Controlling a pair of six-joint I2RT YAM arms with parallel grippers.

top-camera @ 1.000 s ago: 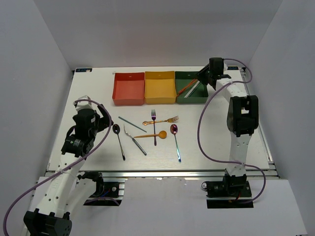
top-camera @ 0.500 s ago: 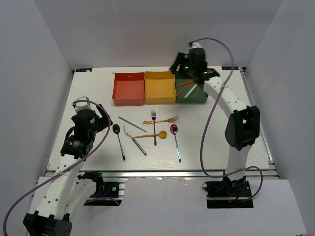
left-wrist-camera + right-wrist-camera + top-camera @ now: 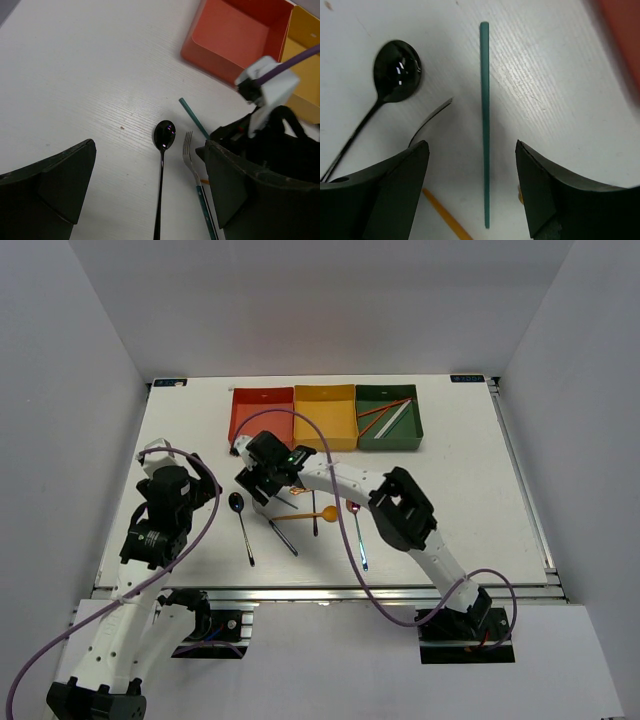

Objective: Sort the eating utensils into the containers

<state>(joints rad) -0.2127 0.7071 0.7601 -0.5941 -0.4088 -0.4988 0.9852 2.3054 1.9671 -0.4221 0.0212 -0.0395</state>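
Chopstick (image 3: 484, 125), teal, framed by the wide-open, empty right claw (image 3: 470, 160).
Left claw (image 3: 149, 160) hangs open and empty over a black spoon (image 3: 164, 136) on the worktop (image 3: 75, 75).

This is looking like a robotics lab test cell; plain white panels (image 3: 70, 390) are walling in a white table (image 3: 480, 500) on three sides; two robot arms (image 3: 405, 515) trailing purple cables (image 3: 305, 54) are sitting bolted to a metal rail (image 3: 330, 592) along its near edge.
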